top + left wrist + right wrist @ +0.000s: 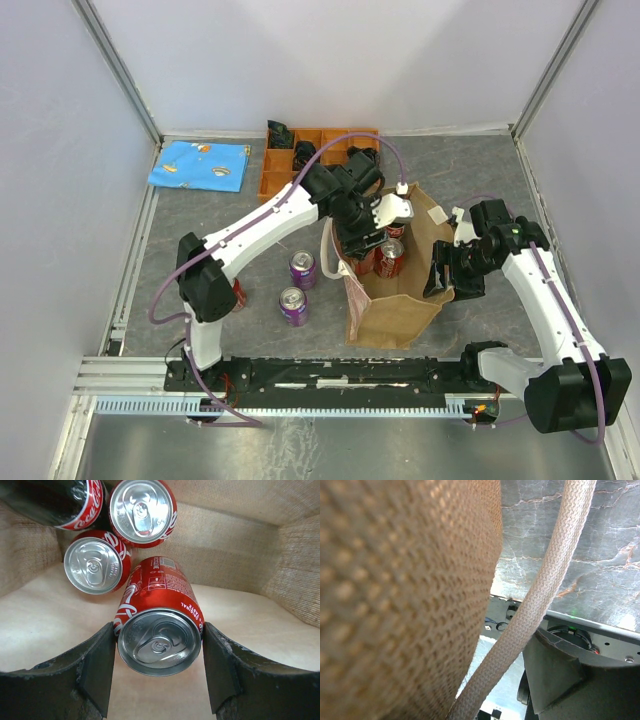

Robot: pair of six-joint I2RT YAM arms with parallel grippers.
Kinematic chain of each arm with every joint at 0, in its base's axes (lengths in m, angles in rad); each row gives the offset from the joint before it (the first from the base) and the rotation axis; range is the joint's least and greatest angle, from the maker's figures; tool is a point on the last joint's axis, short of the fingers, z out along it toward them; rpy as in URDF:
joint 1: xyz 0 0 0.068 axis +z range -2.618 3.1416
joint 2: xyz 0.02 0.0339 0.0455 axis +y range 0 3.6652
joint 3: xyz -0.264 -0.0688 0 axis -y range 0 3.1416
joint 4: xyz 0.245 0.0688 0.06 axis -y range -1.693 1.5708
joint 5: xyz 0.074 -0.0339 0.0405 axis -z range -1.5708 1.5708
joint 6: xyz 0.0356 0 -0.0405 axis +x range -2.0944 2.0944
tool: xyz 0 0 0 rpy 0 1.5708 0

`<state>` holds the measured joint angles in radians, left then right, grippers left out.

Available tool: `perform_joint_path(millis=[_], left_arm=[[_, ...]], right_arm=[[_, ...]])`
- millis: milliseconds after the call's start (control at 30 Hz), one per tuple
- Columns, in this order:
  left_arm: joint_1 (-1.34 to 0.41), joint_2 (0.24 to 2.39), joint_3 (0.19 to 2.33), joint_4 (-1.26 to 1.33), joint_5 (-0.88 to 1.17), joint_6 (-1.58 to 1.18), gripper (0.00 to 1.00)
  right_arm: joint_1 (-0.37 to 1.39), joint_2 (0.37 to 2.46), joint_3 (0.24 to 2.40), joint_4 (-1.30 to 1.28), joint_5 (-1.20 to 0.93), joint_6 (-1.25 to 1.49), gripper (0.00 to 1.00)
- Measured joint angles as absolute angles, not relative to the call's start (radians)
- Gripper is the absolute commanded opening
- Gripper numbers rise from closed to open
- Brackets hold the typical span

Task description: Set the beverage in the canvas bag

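Note:
The tan canvas bag (400, 320) stands open between the arms. My left gripper (368, 240) reaches down inside it. In the left wrist view that gripper (159, 667) is shut on an upright red cola can (159, 640), one finger on each side, low over the bag's pale floor (45, 625). Two more red cans (95, 565) and a dark cola bottle are behind it. My right gripper (447, 272) straddles the bag's right wall. In its wrist view the canvas wall (395, 595) hides one finger, and the whitish handle strap (540, 595) lies against the other finger (555, 675), which stands well off centre.
Two purple cans (303, 268) (293, 305) stand left of the bag, and a red can (238, 295) shows by the left arm's base. An orange compartment tray (290, 165) and a blue cloth (200, 165) lie at the back. White walls enclose the table.

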<state>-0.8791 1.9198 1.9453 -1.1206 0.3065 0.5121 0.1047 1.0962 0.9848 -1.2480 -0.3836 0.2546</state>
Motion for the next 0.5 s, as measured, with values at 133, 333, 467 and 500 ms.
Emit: perform_joint_path(millis=[133, 333, 467, 500], left_arm=[[-0.889, 1.930, 1.905, -1.102, 0.266, 0.510, 0.03], [-0.900, 1.963, 1.876, -1.062, 0.234, 0.477, 0.03], [-0.912, 1.987, 1.861, -1.030, 0.219, 0.449, 0.03], [-0.916, 1.992, 1.856, -1.021, 0.216, 0.440, 0.03]], right_arm=[[0.105, 1.094, 0.985, -1.248, -0.384, 0.258, 0.74], [0.105, 1.094, 0.985, -1.249, -0.385, 0.258, 0.74], [0.105, 1.091, 0.985, -1.249, -0.385, 0.258, 0.74], [0.105, 1.089, 0.985, -1.249, -0.385, 0.258, 0.74]])
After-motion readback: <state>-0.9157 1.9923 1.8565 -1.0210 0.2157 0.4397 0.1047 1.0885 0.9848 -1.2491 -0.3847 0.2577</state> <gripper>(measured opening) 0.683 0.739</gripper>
